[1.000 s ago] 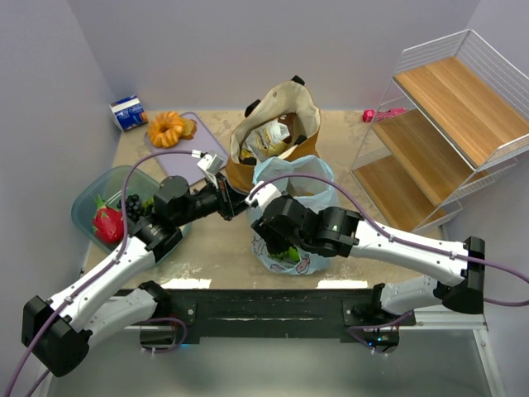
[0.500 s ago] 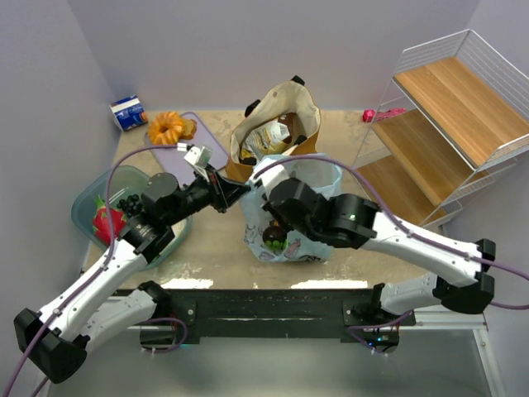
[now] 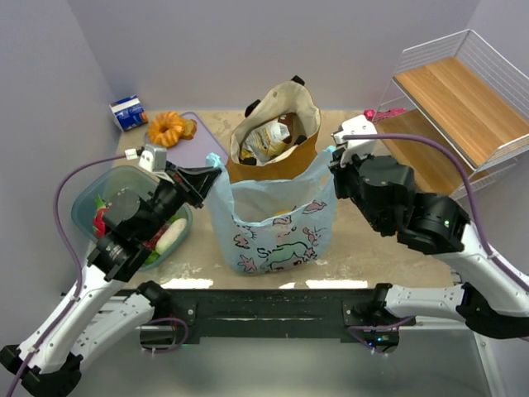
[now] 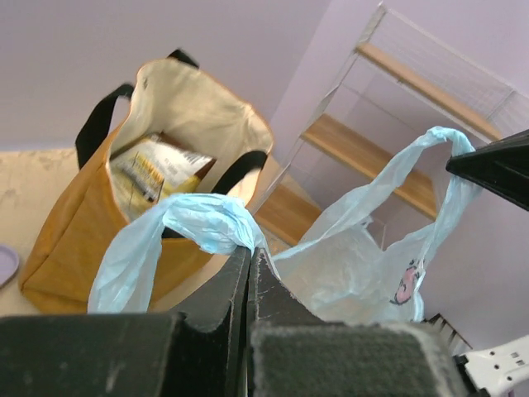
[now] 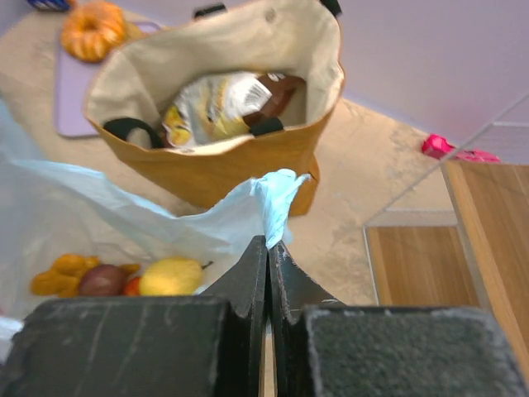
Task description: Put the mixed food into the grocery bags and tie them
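Left claw (image 3: 213, 172) clamped tight on one handle of the light-blue plastic bag (image 3: 273, 223), right claw (image 3: 334, 159) on the other; bag stretched between them, pear (image 5: 171, 277) inside. I reckon you'd let go of the handles next, opening both pinches.

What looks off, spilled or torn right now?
Nothing stands out. The left gripper and right gripper each pinch one handle of the light-blue plastic bag, holding it open and upright between them, fruit inside, no tear visible. The tan tote stands upright behind it with packets inside. Nothing lies spilled on the table.
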